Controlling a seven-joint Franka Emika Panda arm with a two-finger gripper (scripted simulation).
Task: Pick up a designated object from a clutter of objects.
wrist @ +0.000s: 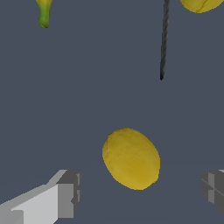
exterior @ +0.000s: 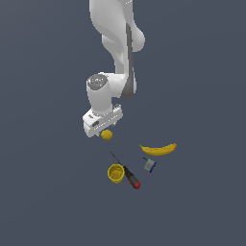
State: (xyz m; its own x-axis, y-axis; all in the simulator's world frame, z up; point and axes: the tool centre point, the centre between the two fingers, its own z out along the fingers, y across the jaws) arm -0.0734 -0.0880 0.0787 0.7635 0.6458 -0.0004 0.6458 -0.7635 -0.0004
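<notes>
Hovering low over the lemon (exterior: pixel 106 135), the gripper (wrist: pixel 135 192) is showing its fingers spread wide in the wrist view, one pad each side w/ clear gaps to the fruit, so nothing is gripped yet. That spacing makes sense: the arm looks to be straddling the target before closing.

In the exterior view the lemon is sitting right under the white hand, well apart from the rest of the clutter, probably why a straight top-down approach works w/o bumping anything. The banana (exterior: pixel 158 149) is lying off toward the exterior view's right; the yellow cup (exterior: pixel 115 173) and the screwdriver (exterior: pixel 126 172) are resting just beside each other nearer the camera, w/ a small grey-blue item (exterior: pixel 149 165) close by.

As for the lemon itself: small, egg-shaped, dull mottled yellow, slightly tilted between the pads, smaller than the cup. Judging by this, approx. centred, maybe a touch closer to one finger.
</notes>
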